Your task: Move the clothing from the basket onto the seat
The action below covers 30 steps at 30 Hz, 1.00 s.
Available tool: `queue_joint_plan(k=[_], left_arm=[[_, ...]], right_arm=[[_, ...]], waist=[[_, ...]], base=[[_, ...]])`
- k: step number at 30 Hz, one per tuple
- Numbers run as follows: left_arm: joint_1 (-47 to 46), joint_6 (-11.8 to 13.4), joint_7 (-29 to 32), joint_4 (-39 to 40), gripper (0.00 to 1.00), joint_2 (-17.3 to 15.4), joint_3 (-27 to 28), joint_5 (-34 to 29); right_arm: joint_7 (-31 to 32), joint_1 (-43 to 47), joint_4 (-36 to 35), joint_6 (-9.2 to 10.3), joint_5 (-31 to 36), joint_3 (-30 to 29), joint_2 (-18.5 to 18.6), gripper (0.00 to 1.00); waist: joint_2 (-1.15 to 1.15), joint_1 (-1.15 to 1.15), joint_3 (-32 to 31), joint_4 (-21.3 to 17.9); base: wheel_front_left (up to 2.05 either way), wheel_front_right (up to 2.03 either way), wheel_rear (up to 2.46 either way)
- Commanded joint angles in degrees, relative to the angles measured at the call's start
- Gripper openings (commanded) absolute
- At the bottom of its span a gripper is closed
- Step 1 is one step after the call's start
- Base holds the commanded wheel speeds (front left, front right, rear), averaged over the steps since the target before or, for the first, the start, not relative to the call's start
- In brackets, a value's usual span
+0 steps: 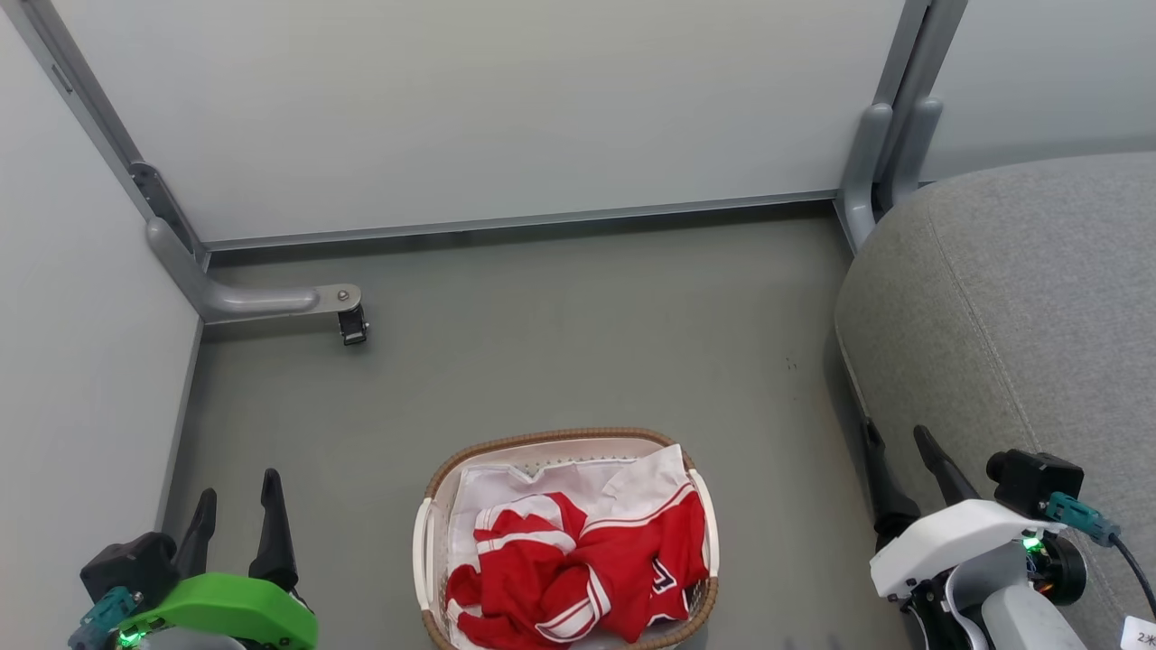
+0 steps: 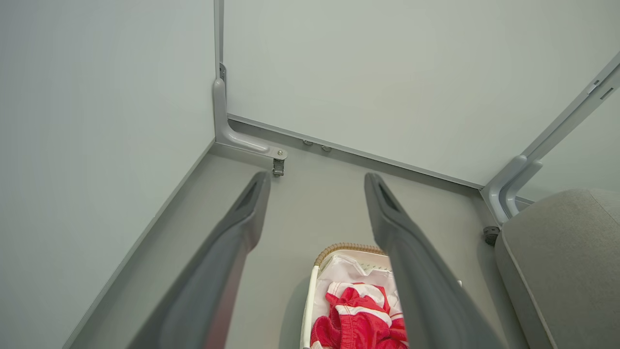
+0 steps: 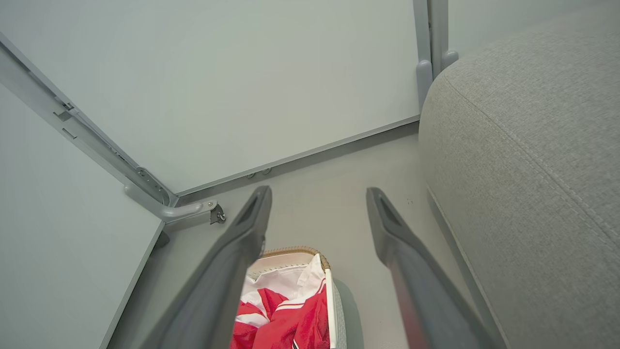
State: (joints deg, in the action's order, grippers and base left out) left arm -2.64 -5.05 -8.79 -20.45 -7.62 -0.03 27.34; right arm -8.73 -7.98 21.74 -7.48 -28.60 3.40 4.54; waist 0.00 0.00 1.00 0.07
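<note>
While both arms sit low in the head view, the left gripper [image 1: 239, 485] is at the lower left beside a pale wall panel [image 1: 81, 316], its two dark fingers spread apart and holding nothing. Up and to its right, a grey bracket foot [image 1: 271, 301] with a small black caster reaches out over the grey floor [image 1: 578, 343]. At bottom centre the basket [image 1: 560, 436] stands on the floor. The clothing [image 1: 578, 569] lies crumpled inside it, red with white stripes, with a white cloth [image 1: 515, 483] showing at the basket's far end. Well apart from the basket, the right gripper [image 1: 894, 428] is at the lower right, its fingers likewise parted and empty. Their tips lie against the edge of the seat [image 1: 1020, 298] in that view; whether they touch it cannot be told. The seat takes up the right side.
</note>
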Motion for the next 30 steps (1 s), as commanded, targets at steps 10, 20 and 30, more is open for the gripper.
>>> queue_joint_plan(k=[10, 20, 30], left_arm=[[-1.7, -0.6, -1.9, -0.8, 1.0, -0.1, 0.7, -6.2], [-2.0, -0.7, -3.1, -2.0, 1.0, 0.5, 1.7, -11.2], [-0.4, -1.6, -4.2, -2.8, 1.0, 2.2, 3.7, -13.9]], right_arm=[[-1.9, -2.3, 0.4, -0.01, 7.0, -0.3, 0.6, 1.0], [-3.2, -2.8, 1.1, -0.01, 12.2, -1.4, 0.5, 1.0], [-4.3, -1.3, 3.1, -0.02, 16.6, -0.8, -0.4, 1.0]], waist=[[0.0, 0.0, 0.3, -0.2], [0.0, 0.0, 0.6, -0.1], [0.0, 0.0, 0.4, -0.1]], base=[[0.0, 0.0, 0.0], [0.0, 0.0, 0.0], [0.0, 0.0, 0.0]])
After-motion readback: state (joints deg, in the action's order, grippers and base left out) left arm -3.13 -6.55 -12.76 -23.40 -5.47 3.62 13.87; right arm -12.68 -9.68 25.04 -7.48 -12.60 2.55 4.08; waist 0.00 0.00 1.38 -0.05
